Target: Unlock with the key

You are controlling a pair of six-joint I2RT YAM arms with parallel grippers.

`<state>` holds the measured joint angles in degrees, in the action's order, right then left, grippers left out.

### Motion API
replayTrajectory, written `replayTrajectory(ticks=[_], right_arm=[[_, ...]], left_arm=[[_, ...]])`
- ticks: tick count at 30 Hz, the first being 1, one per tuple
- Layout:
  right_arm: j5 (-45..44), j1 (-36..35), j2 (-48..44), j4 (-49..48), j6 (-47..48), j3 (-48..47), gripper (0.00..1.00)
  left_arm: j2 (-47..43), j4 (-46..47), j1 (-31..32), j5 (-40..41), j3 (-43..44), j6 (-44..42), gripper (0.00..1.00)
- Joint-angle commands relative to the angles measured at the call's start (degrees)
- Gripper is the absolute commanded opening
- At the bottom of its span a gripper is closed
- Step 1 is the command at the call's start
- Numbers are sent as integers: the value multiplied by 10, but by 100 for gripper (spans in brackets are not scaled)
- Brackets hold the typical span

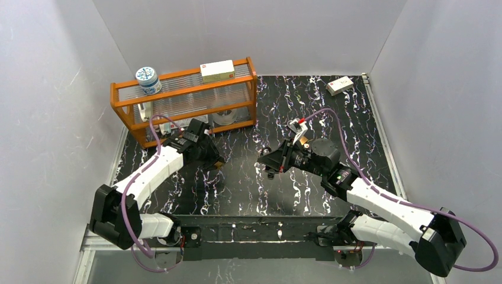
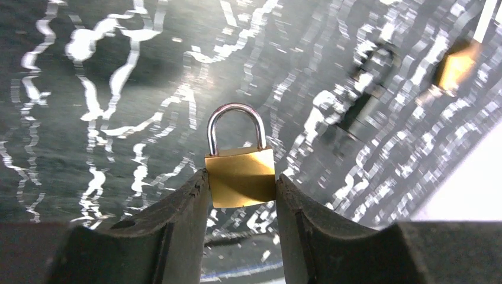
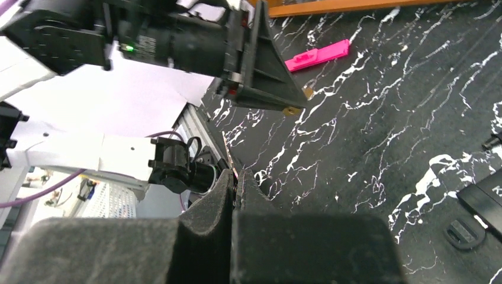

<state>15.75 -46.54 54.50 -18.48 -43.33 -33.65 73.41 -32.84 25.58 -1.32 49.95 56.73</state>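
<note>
Padlock (image 2: 241, 184) pinched in the left claw (image 2: 241, 176); right claw (image 3: 237, 176) squeezed shut.

Near edge of the black surface (image 1: 248, 198) closest, bare room in its middle. Left claw part way closed, one finger pressed on each side of the gold padlock body, silver loop pointing away, both ends pushed in. Right claw closed tight, tips together, a thin strip (image 3: 229, 155) poking out between them; key or not, hard to tell. Claws facing each other, apart. Further back, a pink piece (image 3: 317, 54) lying flat. Far left, an orange rack (image 1: 183, 103) close behind the left claw, tin (image 1: 148, 80) and cream box (image 1: 217, 70) on top. Far right corner, a small white box (image 1: 340, 86) near the wall.
</note>
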Motion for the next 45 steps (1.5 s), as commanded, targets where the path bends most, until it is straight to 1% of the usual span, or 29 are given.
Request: replayTrajectory(ticks=[1,3,7,12,16,20,23,30,39,45], right_arm=[[-41,4,0,1,-32,2,1],[-37,5,2,-2,-35,1,1],[-8,5,7,-13,-34,-4,1],[34,5,5,-52,-35,6,1],[73,6,4,-92,-38,16,1],[136,6,0,-185,-40,42,1],[160,5,2,-217,-41,46,1],[188,6,17,-245,-42,45,1],[195,5,33,-266,-52,43,1],[185,5,49,-245,-69,31,1]], left_arm=[[-20,-49,-6,-131,63,-42,6],[-27,-42,-7,-165,70,-31,5],[-46,6,-8,-233,56,8,4],[-64,61,-8,-279,46,37,3],[-78,79,-8,-289,45,45,3],[-89,101,-8,-296,36,55,2],[-94,116,-8,-300,32,61,2],[-99,129,-8,-309,32,61,2],[-106,145,-8,-323,30,59,0],[-110,171,-8,-336,20,76,0]])
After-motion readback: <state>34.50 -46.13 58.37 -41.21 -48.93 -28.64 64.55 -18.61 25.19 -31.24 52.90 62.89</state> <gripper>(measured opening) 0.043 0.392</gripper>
